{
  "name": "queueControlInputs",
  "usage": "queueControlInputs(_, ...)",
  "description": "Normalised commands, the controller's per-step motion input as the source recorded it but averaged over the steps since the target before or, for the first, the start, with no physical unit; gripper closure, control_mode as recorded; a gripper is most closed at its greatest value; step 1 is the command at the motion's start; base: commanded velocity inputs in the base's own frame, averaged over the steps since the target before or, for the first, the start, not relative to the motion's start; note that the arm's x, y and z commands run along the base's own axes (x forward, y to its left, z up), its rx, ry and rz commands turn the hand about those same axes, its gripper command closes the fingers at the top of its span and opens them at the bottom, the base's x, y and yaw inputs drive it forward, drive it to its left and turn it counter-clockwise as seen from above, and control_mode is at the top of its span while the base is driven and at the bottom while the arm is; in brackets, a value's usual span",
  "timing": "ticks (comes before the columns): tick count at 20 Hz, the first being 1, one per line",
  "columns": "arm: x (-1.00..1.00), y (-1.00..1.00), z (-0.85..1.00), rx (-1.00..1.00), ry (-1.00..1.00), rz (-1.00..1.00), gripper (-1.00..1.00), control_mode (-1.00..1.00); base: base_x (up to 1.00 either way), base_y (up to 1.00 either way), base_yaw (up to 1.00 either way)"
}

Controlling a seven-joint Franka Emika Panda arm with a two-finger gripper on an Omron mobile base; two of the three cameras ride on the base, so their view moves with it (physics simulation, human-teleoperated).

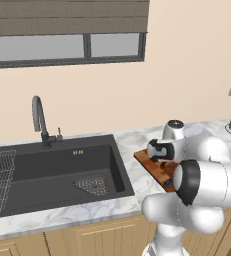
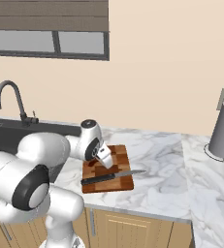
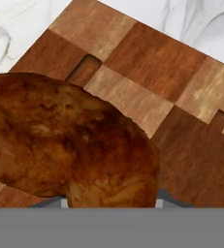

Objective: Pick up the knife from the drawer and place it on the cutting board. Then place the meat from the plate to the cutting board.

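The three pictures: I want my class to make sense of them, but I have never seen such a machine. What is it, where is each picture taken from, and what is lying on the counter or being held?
The machine is a white robot arm with dark joints, standing at a simulated kitchen counter. Two pictures come from cameras behind it, left and right. The third looks along its gripper.

On the marble counter lies a reddish-brown checkered wooden cutting board. A slim knife with a dark handle and grey blade rests on the board's near part. Beside it are a black sink and its tap.

The gripper is low over the board, closed on a brown lump of meat, seen close up in the hand view.
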Motion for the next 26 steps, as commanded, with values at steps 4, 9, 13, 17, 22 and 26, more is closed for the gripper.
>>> queueControlInputs(4, 0.3, 0.0, -0.3, 0.0, 0.07, 0.03, 1.0, -1.0, 0.0, 0.0, 0.0)
queueControlInputs(9, 0.28, -0.01, -0.33, 0.0, 0.05, 0.04, 1.0, -1.0, 0.0, 0.0, 0.0)
queueControlInputs(13, 0.21, 0.0, -0.41, 0.0, 0.02, 0.03, -1.0, -1.0, 0.0, 0.0, 0.0)
queueControlInputs(17, 0.06, -0.01, -0.28, 0.0, 0.0, 0.01, -1.0, -1.0, 0.0, 0.0, 0.0)
queueControlInputs(22, -0.04, -0.04, 0.01, 0.0, 0.0, 0.01, -1.0, -1.0, 0.0, 0.0, 0.0)
queueControlInputs(26, -0.15, 0.0, 0.14, 0.0, 0.0, 0.0, -1.0, -1.0, 0.0, 0.0, 0.0)
